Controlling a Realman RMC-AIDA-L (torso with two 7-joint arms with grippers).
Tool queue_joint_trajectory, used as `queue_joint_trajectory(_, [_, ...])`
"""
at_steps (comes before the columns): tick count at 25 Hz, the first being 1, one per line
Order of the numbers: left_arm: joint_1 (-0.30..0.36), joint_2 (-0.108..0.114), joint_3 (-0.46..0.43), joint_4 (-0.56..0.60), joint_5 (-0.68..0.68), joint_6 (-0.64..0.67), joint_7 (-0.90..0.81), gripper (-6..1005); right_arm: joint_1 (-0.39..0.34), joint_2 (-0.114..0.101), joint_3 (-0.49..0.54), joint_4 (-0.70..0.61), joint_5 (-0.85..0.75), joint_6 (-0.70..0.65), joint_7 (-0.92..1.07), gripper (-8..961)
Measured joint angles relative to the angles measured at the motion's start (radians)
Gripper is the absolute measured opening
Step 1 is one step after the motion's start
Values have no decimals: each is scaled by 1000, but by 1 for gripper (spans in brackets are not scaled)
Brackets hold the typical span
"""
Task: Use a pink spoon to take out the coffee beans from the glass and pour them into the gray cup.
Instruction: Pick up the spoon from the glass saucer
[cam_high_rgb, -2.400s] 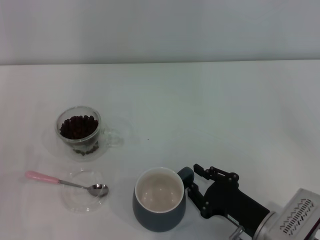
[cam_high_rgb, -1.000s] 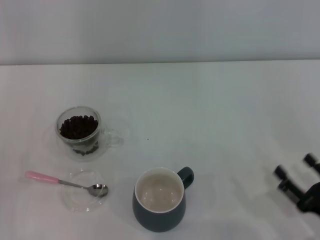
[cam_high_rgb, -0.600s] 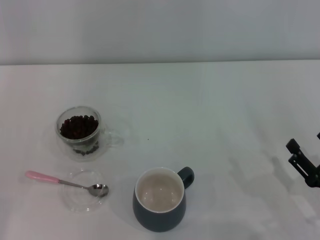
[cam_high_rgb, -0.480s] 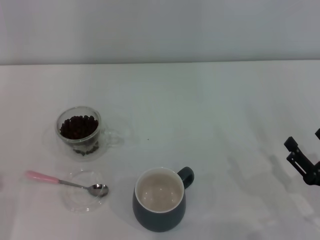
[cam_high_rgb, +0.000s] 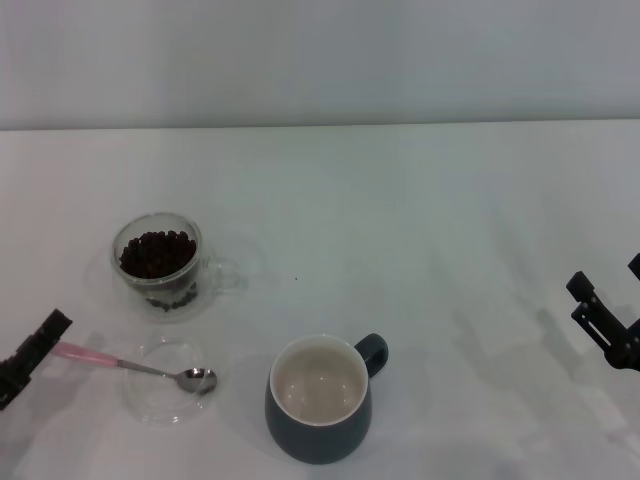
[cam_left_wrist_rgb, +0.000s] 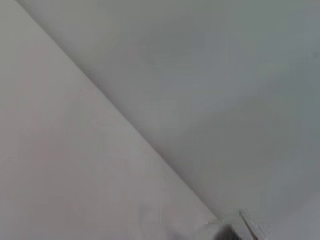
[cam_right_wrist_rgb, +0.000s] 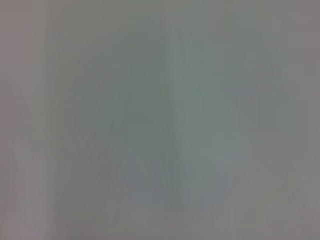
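The pink spoon (cam_high_rgb: 85, 354) lies at the front left with its metal bowl (cam_high_rgb: 195, 380) resting on a flat clear glass disc (cam_high_rgb: 160, 395). The glass (cam_high_rgb: 157, 262), full of coffee beans (cam_high_rgb: 156, 252), stands behind it. The gray cup (cam_high_rgb: 318, 400) stands at the front middle, and no beans show inside it. My left gripper (cam_high_rgb: 35, 352) shows at the lower left edge, right by the end of the spoon's pink handle. My right gripper (cam_high_rgb: 607, 274) is open and empty at the right edge, far from the cup. The right wrist view shows only a blank pale surface; the left also shows a bit of an object at its bottom edge.
The white table (cam_high_rgb: 400, 230) runs back to a pale wall. The glass's clear handle (cam_high_rgb: 228, 275) points right, and the cup's handle (cam_high_rgb: 372, 350) points to the back right.
My right gripper has drawn back from the cup's handle to the right edge. My left gripper has come into view at the lower left by the spoon's handle. The objects have not moved.
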Motion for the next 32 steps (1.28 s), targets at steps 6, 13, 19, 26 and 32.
queue_joint_trajectory(6, [-4,-1,0,-14,10,8,-1,891,0,0,0,-1,0,0,0,860])
queue_joint_trajectory(13, [-23,-2,0,-24,76,30,-71,888,1,0,0,-1,0,1,0,860])
queue_joint_trajectory(19, [-23,-1,0,-29,81,23,-81,875,1,1,0,-1,0,1,0,860])
queue_joint_trajectory(26, [-19,1,-7,-25,75,14,-100,791,1,2,0,-1,0,1,0,860])
queue_joint_trajectory(32, [-23,3,-4,-20,75,14,-108,612,1,2,0,-1,0,3,0,860])
